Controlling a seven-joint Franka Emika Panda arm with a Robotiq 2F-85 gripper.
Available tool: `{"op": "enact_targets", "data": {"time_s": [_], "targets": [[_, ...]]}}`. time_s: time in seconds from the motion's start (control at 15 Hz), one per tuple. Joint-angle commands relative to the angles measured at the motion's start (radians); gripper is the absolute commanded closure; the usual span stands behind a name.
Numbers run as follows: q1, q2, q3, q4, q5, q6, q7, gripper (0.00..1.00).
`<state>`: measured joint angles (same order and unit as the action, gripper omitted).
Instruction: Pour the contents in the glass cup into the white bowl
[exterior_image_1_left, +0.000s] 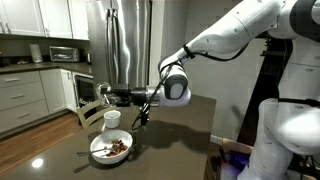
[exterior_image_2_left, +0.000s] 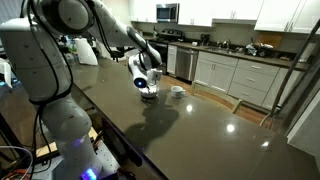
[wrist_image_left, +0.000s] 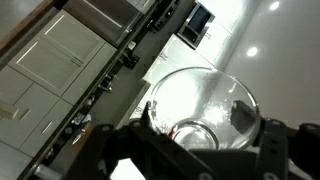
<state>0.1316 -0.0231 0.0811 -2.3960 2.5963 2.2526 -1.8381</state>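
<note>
My gripper is shut on the glass cup. In the wrist view the cup lies tipped on its side between the fingers and looks empty. In an exterior view the gripper hangs above the dark table, over and behind the white bowl. Dark brown pieces lie in the bowl beside a metal spoon. The cup itself can be made out there. In an exterior view the gripper hovers well above the table.
A white mug stands just behind the bowl, under the gripper; it also shows in an exterior view. A wooden chair stands at the table's far edge, a steel fridge behind. Kitchen counters line the walls.
</note>
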Motion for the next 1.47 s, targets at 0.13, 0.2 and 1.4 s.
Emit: {"op": "enact_targets", "data": {"time_s": [0.13, 0.2, 1.4], "targets": [[-0.018, -0.021, 0.006, -0.009, 0.012, 0.031, -0.004, 0.46], [-0.019, -0.02, 0.005, -0.005, 0.012, 0.048, 0.004, 0.46], [-0.048, -0.005, -0.01, 0.041, 0.01, 0.301, 0.104, 0.46]]}}
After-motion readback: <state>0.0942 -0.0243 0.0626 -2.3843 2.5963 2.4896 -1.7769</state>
